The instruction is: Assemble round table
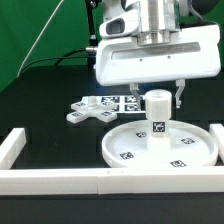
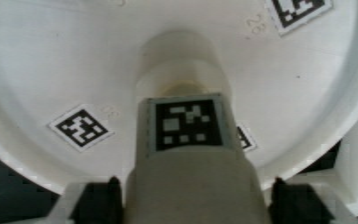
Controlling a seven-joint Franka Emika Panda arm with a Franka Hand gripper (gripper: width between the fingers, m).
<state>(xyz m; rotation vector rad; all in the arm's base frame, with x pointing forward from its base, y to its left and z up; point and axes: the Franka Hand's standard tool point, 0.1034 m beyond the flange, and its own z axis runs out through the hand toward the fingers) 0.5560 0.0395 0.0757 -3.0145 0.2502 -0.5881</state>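
The large round disc (image 1: pixel 125 150) lies flat on the black table near the front. The short cylinder leg (image 1: pixel 158 118) stands upright on its middle, a tag facing the camera. My gripper (image 1: pixel 160 97) comes down at a tilt over the leg's top, one finger on each side. In the wrist view the leg (image 2: pixel 190 150) fills the space between the dark fingers (image 2: pixel 96 197), which press against its sides; the disc (image 2: pixel 69 90) spreads out beneath it. The gripper (image 2: pixel 197 200) is shut on the leg. The cross-shaped base (image 1: pixel 88 113) lies loose behind the disc, towards the exterior view's left.
The marker board (image 1: pixel 120 101) lies behind the disc, partly under the gripper. A long white border rail (image 1: pixel 60 180) runs along the front, with a corner piece (image 1: pixel 12 145) at the exterior view's left and another end at the right.
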